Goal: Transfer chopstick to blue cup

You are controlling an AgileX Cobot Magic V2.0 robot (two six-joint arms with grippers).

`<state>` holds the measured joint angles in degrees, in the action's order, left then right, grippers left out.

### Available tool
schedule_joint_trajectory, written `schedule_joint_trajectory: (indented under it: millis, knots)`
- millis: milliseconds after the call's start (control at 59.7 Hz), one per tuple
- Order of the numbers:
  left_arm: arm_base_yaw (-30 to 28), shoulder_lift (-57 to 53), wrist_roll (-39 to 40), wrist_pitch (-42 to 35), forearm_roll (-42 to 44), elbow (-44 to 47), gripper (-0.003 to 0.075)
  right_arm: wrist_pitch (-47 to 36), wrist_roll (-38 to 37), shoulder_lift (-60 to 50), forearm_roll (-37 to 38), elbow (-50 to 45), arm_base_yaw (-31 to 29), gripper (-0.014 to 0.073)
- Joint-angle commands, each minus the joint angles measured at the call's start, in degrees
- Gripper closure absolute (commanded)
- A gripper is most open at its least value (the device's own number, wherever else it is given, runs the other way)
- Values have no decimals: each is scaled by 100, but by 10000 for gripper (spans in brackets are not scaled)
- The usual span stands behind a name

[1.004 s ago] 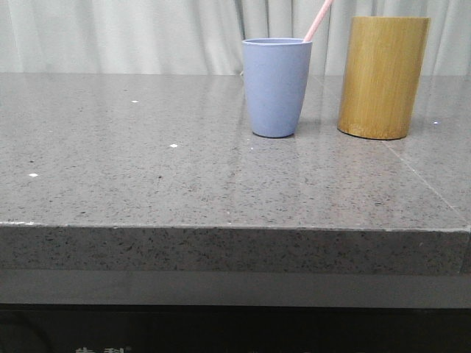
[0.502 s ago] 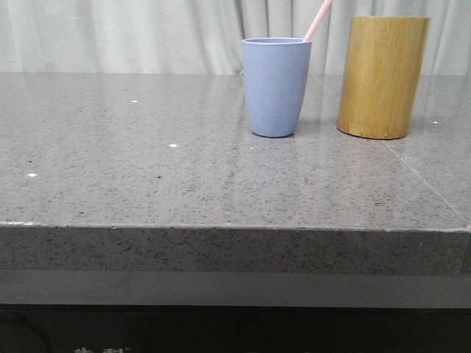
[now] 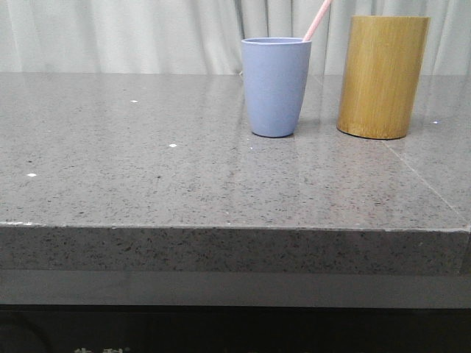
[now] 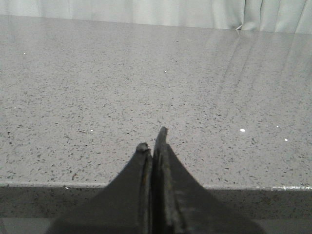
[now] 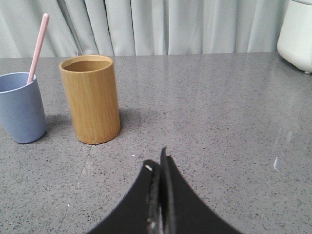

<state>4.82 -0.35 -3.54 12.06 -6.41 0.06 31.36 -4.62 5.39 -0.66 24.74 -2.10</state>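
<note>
A grey speckled stone tabletop (image 3: 147,176) takes up most of the front view, its thick front edge facing the camera and a pale pleated curtain (image 3: 110,33) hanging behind it. A few small white flecks dot its surface on the robot's left side.

Toward the back on the robot's right stands the bamboo holder (image 3: 383,77), a tall yellow-brown cylinder, upright; the right wrist view shows its open mouth with nothing seen inside. Just beside it on its left, apart from it with a narrow gap of tabletop between them, stands the blue cup (image 3: 276,87), a matte periwinkle tumbler that narrows toward its base and is shorter than the holder.

At the far corner of the tabletop in the right wrist view sits part of a white rounded appliance (image 5: 295,34), well apart from the cups; what it is cannot be told.

The left end effector (image 4: 153,146) hangs low over the near edge of the tabletop, its two dark fingers pressed together with nothing between them. The right end effector (image 5: 158,168) is likewise closed tight and empty, over bare tabletop near the bamboo holder but not touching it.

The chopstick (image 3: 317,20), thin and pale pink, stands inside the blue cup, leaning against the rim on the side toward the bamboo holder, its upper part tilting up and out well above the cup's mouth.
</note>
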Motion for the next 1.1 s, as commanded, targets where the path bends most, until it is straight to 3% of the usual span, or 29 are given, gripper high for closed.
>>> schedule_joint_trajectory:
  millis: [0,184,502,787,1088]
  knots:
    - [-3,-131,10,-522,-66,47,739,-502,20,71,-6,141,-32,664]
    - [-3,-131,10,-522,-66,47,739,-575,20,71,180,120,-32,664]
    - [-3,-131,10,-522,-66,47,739,-2311,20,-305,-144,-1507,-27,664]
    - [-3,-131,10,-522,-66,47,739,-2575,20,-718,-320,-2621,41,664]
    - [-3,-131,10,-522,-66,47,739,-2472,26,-718,-254,-2605,134,664]
